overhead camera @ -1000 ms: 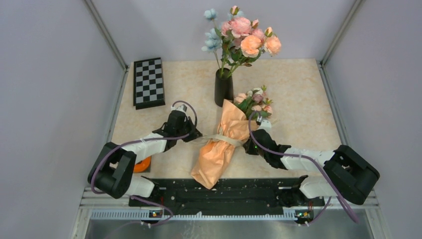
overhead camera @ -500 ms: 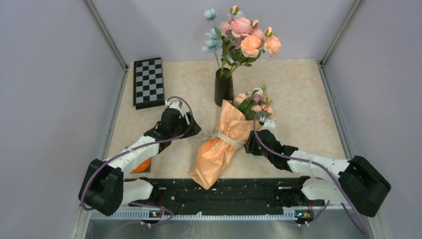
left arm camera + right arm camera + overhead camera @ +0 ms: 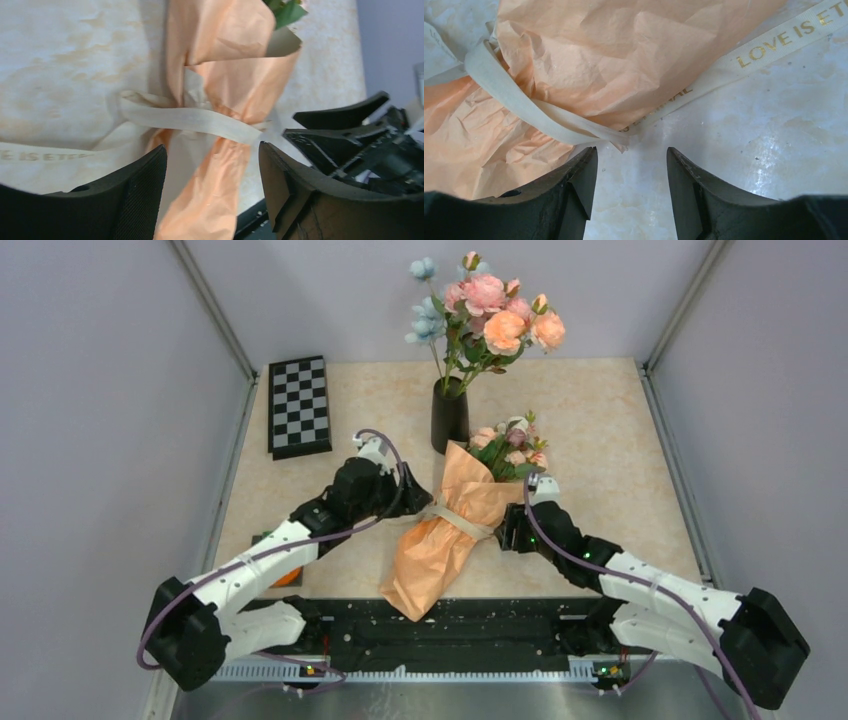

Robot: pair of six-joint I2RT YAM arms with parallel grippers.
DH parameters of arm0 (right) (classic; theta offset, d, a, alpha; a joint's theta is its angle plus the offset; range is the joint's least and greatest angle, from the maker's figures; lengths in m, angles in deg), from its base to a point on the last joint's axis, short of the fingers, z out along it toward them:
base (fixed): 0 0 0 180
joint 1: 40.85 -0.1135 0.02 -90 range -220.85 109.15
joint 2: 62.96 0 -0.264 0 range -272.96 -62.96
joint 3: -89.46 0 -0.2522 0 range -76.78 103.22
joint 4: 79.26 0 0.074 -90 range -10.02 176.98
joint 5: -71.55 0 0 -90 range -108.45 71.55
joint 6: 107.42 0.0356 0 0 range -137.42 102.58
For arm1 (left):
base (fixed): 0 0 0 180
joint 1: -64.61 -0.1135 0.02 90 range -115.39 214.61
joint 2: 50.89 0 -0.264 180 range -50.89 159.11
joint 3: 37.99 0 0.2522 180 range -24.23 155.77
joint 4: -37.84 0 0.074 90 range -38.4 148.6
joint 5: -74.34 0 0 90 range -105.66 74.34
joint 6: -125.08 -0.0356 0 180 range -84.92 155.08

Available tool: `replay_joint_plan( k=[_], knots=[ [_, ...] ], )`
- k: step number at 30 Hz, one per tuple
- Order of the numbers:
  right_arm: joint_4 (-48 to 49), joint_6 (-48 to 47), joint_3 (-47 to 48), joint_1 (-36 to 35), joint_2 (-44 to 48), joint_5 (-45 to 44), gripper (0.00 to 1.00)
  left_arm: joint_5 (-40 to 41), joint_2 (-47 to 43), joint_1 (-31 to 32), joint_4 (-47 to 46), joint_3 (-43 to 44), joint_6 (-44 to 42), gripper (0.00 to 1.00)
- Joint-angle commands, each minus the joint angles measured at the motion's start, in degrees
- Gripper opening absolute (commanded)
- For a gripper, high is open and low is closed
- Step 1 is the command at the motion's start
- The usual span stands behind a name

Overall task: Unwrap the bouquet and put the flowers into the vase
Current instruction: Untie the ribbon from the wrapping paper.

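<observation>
Beige tabletop (image 3: 600, 420), grey walls. Bouquet (image 3: 450, 530) lies mid-tabletop, cone tip toward near edge, blooms just beside black vase (image 3: 449, 420), which holds a taller bunch. Cream ribbon (image 3: 455, 518) wraps cone's waist. Left claw (image 3: 408, 492) wide, empty, at cone's left. Right claw (image 3: 510, 530) wide, empty, at cone's right. Checkerboard (image 3: 298, 405) at far-left corner.

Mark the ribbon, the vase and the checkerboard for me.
ribbon (image 3: 190, 120), left wrist view, cream band crossing the peach paper.
vase (image 3: 449, 425), top view, middle of its black body.
checkerboard (image 3: 298, 405), top view, centre of the board.
</observation>
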Motion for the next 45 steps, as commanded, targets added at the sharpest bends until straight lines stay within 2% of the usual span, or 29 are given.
replay_joint_plan(
  k=[1, 6, 14, 37, 41, 45],
  knots=[
    [2.95, -3.50, 2.12, 1.02, -0.89, 3.96, 0.53, -3.16, 3.16, 4.74, -4.82, 2.68, 8.16, 0.69],
    [4.81, -4.11, 2.37, 1.85, -3.57, 5.61, 0.49, -5.71, 7.35, 9.33, -11.49, 1.32, 13.44, 0.65],
    [9.65, -4.63, 1.62, 4.26, -6.17, 8.58, 0.44, -5.96, 12.71, 12.94, -14.05, 2.36, 15.16, 0.64],
    [18.69, -3.55, 2.03, 4.92, -15.23, 18.81, 0.37, -5.48, 23.12, 13.09, -18.33, 2.46, 16.87, 0.61],
    [19.87, -3.24, 1.95, 4.91, -16.98, 20.56, 0.37, -6.23, 24.01, 13.07, -19.50, 2.46, 17.38, 0.58],
    [20.77, -2.97, 2.21, 4.91, -18.37, 21.77, 0.37, -6.64, 24.27, 13.10, -19.98, 2.36, 17.60, 0.49]
  ],
)
